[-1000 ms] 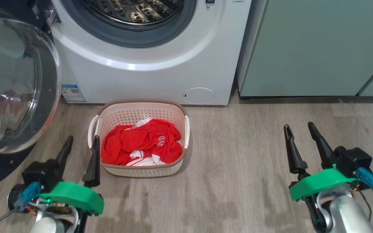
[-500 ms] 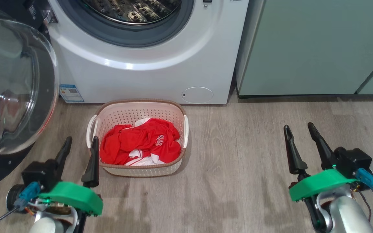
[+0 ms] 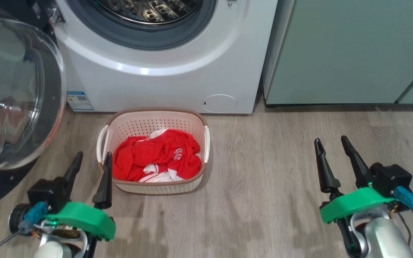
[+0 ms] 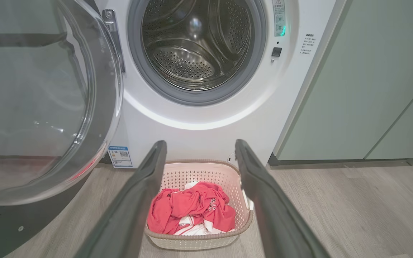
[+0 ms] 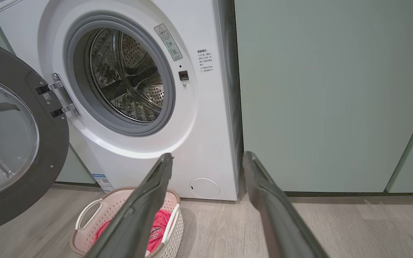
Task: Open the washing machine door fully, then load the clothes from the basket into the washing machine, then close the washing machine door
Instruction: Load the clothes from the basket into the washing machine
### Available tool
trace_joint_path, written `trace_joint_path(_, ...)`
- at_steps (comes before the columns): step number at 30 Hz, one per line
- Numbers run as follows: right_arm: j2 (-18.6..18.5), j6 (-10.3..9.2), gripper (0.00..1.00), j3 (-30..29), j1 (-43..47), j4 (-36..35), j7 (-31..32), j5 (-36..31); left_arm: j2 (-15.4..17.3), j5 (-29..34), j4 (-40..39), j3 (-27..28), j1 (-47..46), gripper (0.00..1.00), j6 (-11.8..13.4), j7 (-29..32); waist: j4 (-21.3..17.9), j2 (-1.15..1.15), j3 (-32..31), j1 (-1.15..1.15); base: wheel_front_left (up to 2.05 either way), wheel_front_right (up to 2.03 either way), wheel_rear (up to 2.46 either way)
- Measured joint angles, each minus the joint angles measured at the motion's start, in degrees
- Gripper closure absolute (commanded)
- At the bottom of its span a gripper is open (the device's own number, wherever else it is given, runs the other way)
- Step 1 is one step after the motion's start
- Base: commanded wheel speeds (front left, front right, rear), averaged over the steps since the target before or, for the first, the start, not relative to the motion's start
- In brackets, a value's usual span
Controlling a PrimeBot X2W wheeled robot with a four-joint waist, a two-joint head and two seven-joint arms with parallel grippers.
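The white washing machine (image 3: 177, 82) stands at the back with its steel drum (image 4: 195, 46) exposed. Its door (image 3: 13, 93), black-rimmed with a bulging glass bowl, hangs swung wide to the left. On the floor in front sits the cream basket (image 3: 149, 122), holding the red clothes (image 3: 158, 156) with white trim. My left gripper (image 3: 92, 158) is open just left of the basket's near corner, nothing between its fingers. My right gripper (image 3: 330, 141) is open over bare floor, well to the basket's right. In the left wrist view the clothes (image 4: 192, 208) lie between the fingers, farther off.
Pale green cabinets (image 3: 350, 53) stand right of the machine. Grey wood-look floor (image 3: 264, 172) spreads between the basket and my right arm. The open door (image 5: 9, 143) takes up the space at the left.
The head view has shifted a little, so the whole scene drifts. My left gripper has edged slightly toward the basket; the right arm holds still. Both stay open.
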Motion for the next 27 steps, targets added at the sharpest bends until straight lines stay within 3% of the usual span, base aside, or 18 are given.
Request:
trace_joint_path(17, 0.1, 0.00, 0.00, 0.0, -0.4, 0.0, 0.0, 0.0, 0.4, -0.3, -0.4, -0.6, -0.1, 0.00, 0.1, 0.0, -0.3, 0.00, 0.9, 0.00, 1.71, -1.71, 0.00)
trace_joint_path(27, 0.1, 0.00, 0.00, 0.0, -0.9, 0.0, 0.0, 0.0, 0.7, -0.3, -0.5, -1.1, -0.2, 0.00, 0.1, 0.0, 0.1, 0.00, 0.8, 0.00, 0.41, -0.41, 0.00)
